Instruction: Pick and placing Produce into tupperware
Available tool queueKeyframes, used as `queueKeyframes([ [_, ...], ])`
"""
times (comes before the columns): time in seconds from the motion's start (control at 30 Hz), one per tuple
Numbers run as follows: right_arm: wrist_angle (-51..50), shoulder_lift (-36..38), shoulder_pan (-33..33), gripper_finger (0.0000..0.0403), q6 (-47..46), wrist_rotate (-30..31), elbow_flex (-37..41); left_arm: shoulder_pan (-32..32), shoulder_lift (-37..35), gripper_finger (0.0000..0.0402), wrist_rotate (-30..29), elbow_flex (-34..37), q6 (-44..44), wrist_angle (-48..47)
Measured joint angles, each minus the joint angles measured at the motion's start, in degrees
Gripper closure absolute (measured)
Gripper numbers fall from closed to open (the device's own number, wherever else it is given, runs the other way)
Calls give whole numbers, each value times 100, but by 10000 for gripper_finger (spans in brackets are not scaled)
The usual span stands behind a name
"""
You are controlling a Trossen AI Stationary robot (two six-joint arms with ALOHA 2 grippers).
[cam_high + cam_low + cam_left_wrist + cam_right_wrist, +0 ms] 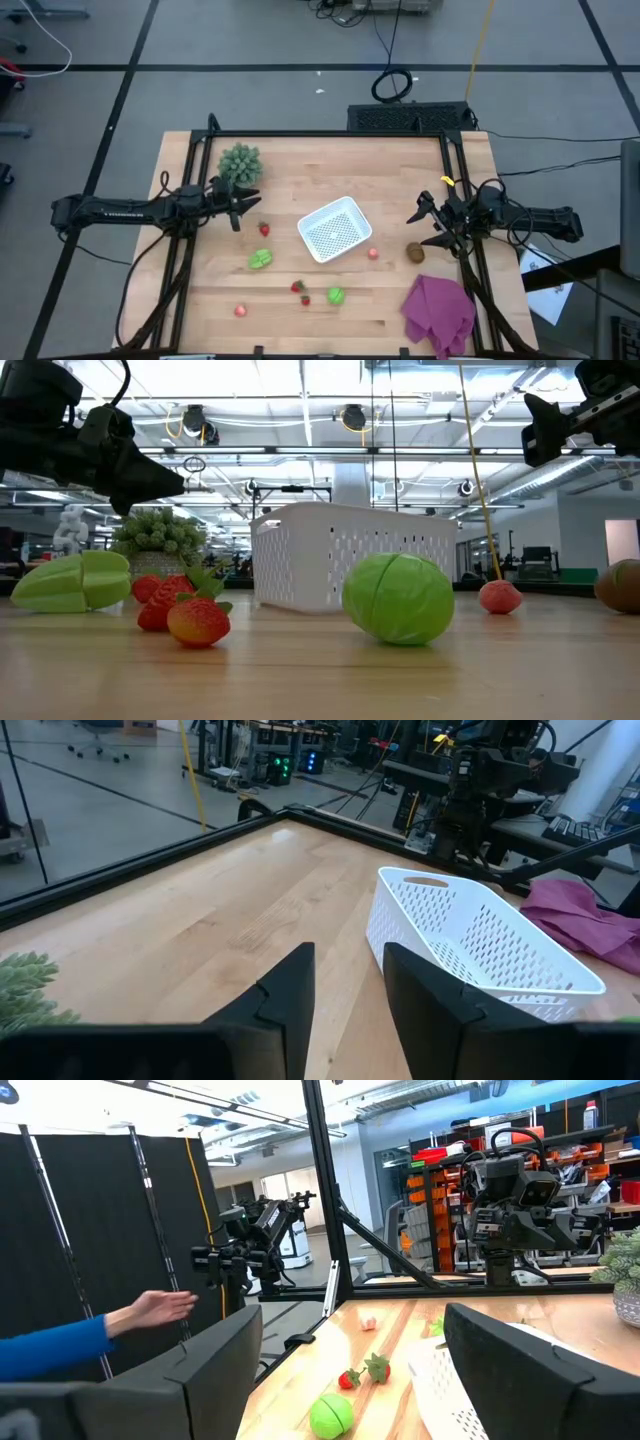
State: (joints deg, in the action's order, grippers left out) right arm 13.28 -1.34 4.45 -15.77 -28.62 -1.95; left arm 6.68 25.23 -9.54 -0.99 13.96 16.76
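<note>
surface: pale wooden top point(400, 170), black frame | centre: white perforated plastic tupperware point(335, 228) | around it: small toy produce pieces point(260, 259) | far left: spiky green plant point(240, 162) | near right: crumpled purple cloth point(438, 310)

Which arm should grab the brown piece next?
Right. The right gripper hangs open just beside the brown piece, near the table's right edge. The left gripper waits across the table by the spiky plant, beyond the white container.

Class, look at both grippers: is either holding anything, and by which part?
Nothing is held. The left gripper and the right gripper are both open and empty above the table.
</note>
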Motion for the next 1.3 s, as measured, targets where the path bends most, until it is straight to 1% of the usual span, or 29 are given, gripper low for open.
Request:
queueKeyframes([
  [0.57, 84, -2, -1, 101, -2, 2, 0, 0, -1, 277, 0, -2, 13, 2],
  [0.73, 450, -2, -2, 101, -42, 0, 1, 0, -1, 277, 0, 0, 15, 3],
  [0.9, 926, -1, -2, 101, -609, 1, 1, -4, -2, 277, 0, 0, 20, 99],
  [1.03, 990, -2, -2, 101, -363, 30, 1, -4, 0, 277, 0, 0, 171, 156],
  [1.1, 997, -26, -7, 101, -319, 299, 1, -4, 0, 277, 1, 0, 421, 158],
  [1.23, 1065, -148, -4, 101, -147, 1288, -6, -4, 0, 277, 0, 0, 1037, 399],
  [1.3, 1082, -241, -4, 101, 74, 1727, -80, -2, -2, 277, 50, -10, 1041, 585],
])
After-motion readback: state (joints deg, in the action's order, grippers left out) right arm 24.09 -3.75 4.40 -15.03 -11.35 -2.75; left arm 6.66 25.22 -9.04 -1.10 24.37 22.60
